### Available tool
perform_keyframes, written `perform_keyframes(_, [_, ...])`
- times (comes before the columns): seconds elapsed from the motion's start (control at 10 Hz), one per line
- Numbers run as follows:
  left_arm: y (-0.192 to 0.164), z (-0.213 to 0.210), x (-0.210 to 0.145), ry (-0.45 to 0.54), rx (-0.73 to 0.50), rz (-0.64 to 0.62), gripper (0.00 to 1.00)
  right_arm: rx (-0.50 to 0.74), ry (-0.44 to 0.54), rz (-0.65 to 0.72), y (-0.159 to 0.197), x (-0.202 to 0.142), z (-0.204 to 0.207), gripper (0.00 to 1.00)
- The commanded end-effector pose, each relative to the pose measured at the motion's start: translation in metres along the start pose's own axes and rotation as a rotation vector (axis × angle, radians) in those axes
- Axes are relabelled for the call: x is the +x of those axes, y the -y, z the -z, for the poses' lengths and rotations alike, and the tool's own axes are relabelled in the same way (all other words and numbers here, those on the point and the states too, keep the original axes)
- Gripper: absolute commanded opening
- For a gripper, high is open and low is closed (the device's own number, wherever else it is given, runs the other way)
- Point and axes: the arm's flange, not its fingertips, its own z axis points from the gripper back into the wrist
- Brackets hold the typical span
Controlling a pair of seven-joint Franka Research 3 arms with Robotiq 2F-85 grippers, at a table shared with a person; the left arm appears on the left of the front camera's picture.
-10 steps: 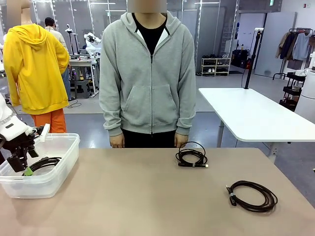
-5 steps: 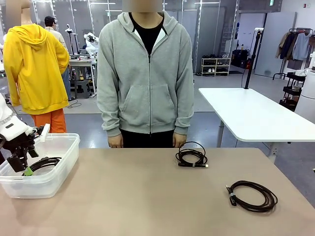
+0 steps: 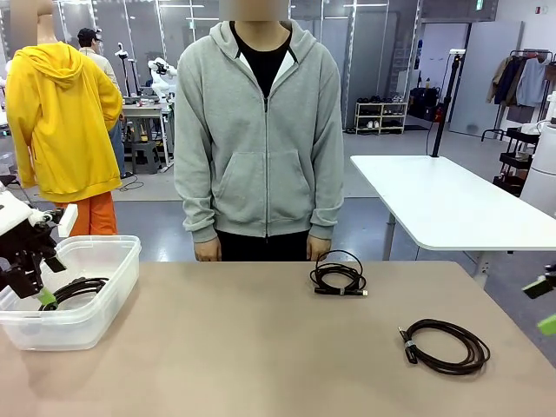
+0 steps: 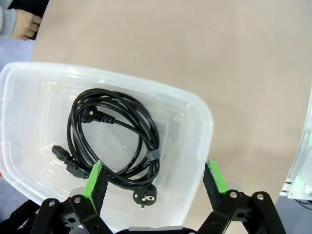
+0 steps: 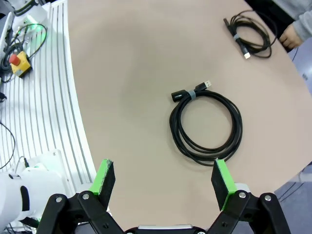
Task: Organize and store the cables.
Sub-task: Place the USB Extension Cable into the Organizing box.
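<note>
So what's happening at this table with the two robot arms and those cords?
The arms are putting coiled cords away in a clear plastic tub. The first cord lies in the tub, with the left end effector open over it and holding nothing. Two more lie on the table: a far cord in front of the person, who stands with hands down, and a near cord below the open right end effector. Neither has been picked up yet.

No text, label, brand or number can be read in any view. A small green sign (image 3: 478,4) hangs at the top of the room behind the person, too small to make out. The yellow box (image 5: 18,66) with a red button beside the worktop shows no legible lettering.
</note>
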Motion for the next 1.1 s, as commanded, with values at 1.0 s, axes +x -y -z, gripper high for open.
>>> perform_keyframes(1.0, [0.137,-0.161,-0.071,0.609,-0.024,-0.151,1.00,-0.055,-0.410,0.301,0.036,0.116,0.165,1.00])
